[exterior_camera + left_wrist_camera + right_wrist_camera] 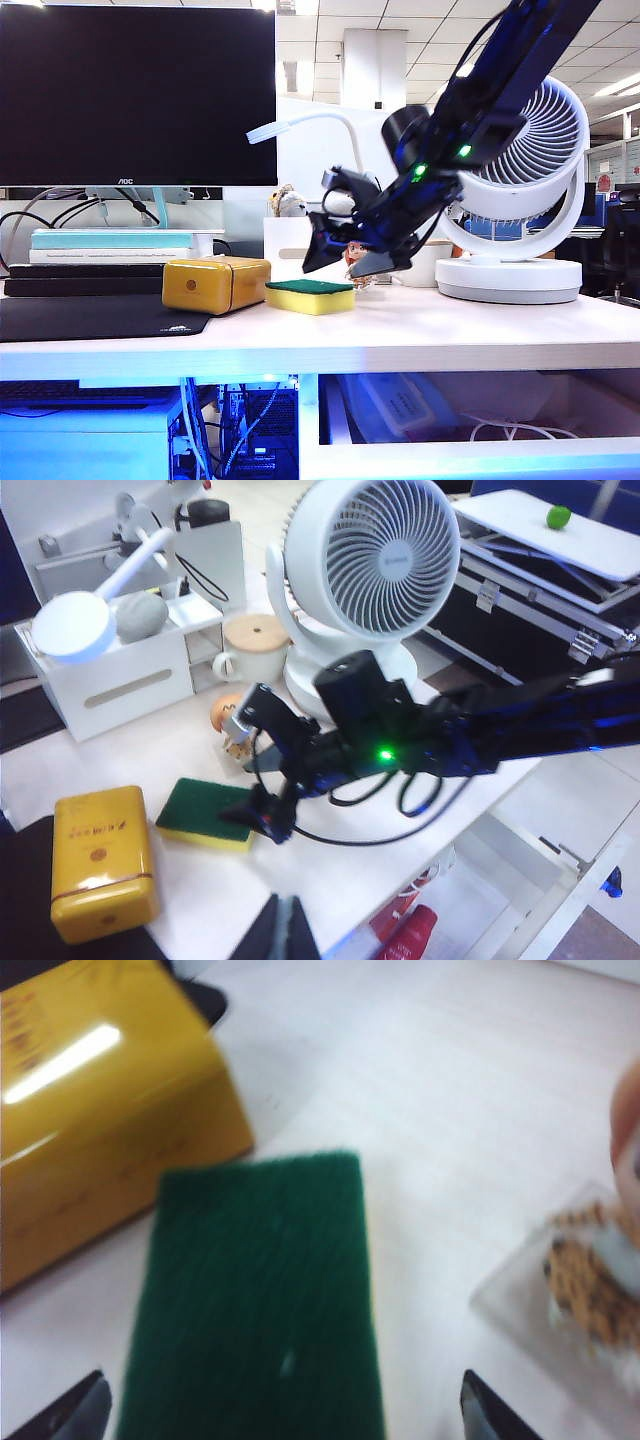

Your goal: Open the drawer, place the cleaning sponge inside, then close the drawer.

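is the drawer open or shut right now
Open: the drawer is pulled out below the desk edge, white interior showing. The cleaning sponge lies on the desk, not inside.

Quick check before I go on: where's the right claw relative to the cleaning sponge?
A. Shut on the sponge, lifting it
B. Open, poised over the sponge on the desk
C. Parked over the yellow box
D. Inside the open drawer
B: the right wrist view shows both fingertips spread wide either side of the cleaning sponge, which lies green side up on the desk, with the right claw just above it.
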